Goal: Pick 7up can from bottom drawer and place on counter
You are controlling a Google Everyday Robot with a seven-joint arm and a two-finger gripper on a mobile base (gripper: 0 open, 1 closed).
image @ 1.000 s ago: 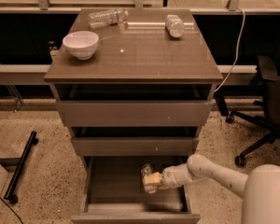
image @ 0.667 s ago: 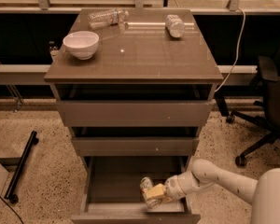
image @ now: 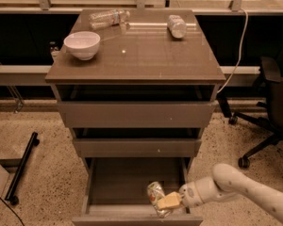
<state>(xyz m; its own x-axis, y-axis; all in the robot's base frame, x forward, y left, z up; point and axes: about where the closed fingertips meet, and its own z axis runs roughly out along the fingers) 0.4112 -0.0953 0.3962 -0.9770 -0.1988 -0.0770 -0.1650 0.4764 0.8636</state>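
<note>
The 7up can, greenish with silvery ends, is tilted near the front right of the open bottom drawer. My gripper reaches in from the right on a pale arm and is shut on the can, holding it just behind the drawer's front wall. The counter is the broad grey-brown top of the cabinet, well above the gripper.
A white bowl stands on the counter's left. Two clear plastic bottles lie at its back. The top drawer and middle drawer stand shut above the bottom one. An office chair is at the right.
My gripper and the can have moved together from the drawer's middle right toward its front edge, and the can now looks larger and more tilted.
</note>
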